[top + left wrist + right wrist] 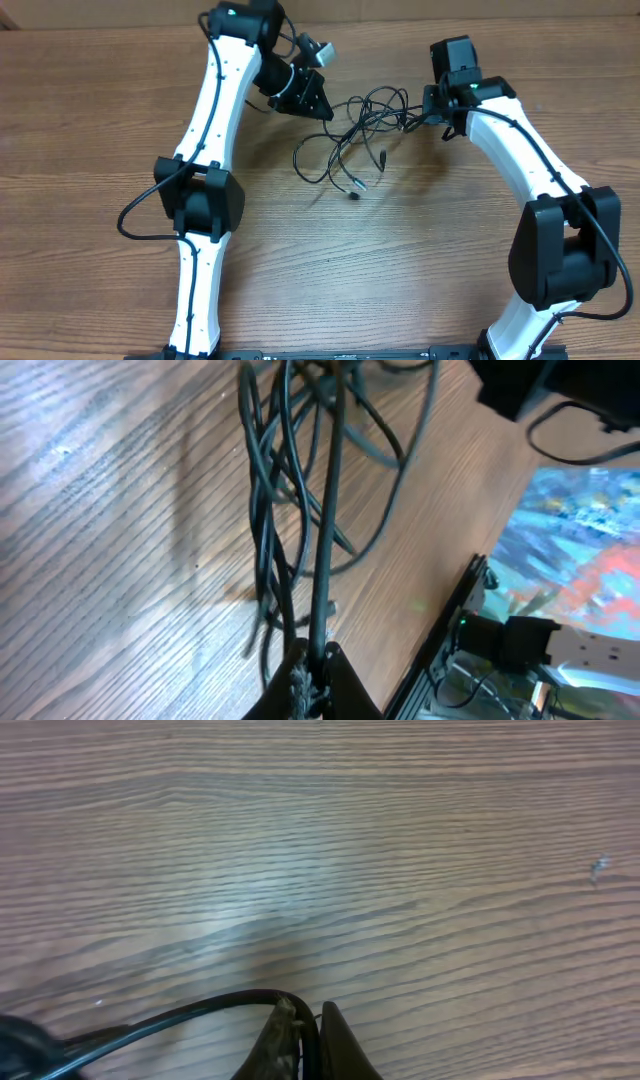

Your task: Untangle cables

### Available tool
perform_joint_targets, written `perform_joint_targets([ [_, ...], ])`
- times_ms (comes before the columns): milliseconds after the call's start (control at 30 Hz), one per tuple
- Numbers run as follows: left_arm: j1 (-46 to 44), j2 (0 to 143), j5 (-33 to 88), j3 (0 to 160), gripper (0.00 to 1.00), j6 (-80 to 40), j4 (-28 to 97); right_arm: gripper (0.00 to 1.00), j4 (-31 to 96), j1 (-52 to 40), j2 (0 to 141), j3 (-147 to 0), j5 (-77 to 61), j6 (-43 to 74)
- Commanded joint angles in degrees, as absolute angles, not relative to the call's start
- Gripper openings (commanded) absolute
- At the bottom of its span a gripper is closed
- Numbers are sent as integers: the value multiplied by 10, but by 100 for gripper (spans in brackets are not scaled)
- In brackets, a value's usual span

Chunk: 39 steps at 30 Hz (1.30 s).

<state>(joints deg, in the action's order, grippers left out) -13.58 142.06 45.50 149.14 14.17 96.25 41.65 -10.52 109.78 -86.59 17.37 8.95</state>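
A loose tangle of thin black cables (360, 135) hangs above the wooden table between my two arms, with small plugs near its lower end. My left gripper (318, 103) sits at the tangle's left side, shut on a cable. In the left wrist view the pinched cable (325, 550) runs taut from the gripper (318, 658) up into the other loops. My right gripper (432, 112) is at the tangle's right edge. The right wrist view shows that gripper (312, 1020) shut on one cable (190, 1012), which curves away to the left.
The wooden table (420, 260) spreads all round the tangle. A black frame rail (440, 630) and electronics lie past the table edge in the left wrist view. Both white arm bodies (210, 170) flank the cables.
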Motion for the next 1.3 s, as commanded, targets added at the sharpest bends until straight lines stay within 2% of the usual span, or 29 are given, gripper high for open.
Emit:
perform_joint_targets([
  [0,-123,1397,483,1490,4,157,968,4,424,-87,1078,-885,167,96],
  [200,-123,1397,509,1491,4,157,966,4,439,-87,1078,-885,41,97],
  [300,-117,1397,633,1491,4,195,967,4,442,-87,1078,-885,-14,107],
  [367,-107,1396,723,1491,4,229,966,4,446,-86,1078,-885,14,117],
  [467,-87,1394,795,1492,4,257,966,4,464,-86,1078,-884,114,174],
  [567,-57,1390,806,1502,4,243,967,4,486,-85,1078,-880,174,213],
  [767,-7,1346,802,1542,4,235,967,4,483,-84,1078,-862,161,270],
  [900,17,1303,715,1552,4,161,937,4,485,-84,1078,-859,152,272],
  [967,28,1282,625,1552,4,85,913,4,485,-84,1078,-859,151,297],
  [1100,29,1262,409,1552,4,-86,906,14,476,-84,1078,-859,86,331],
  [1167,20,1262,318,1551,4,-127,918,31,467,-84,1078,-859,24,319],
  [1267,-5,1263,211,1539,4,-142,939,44,453,-84,1078,-859,-96,260],
])
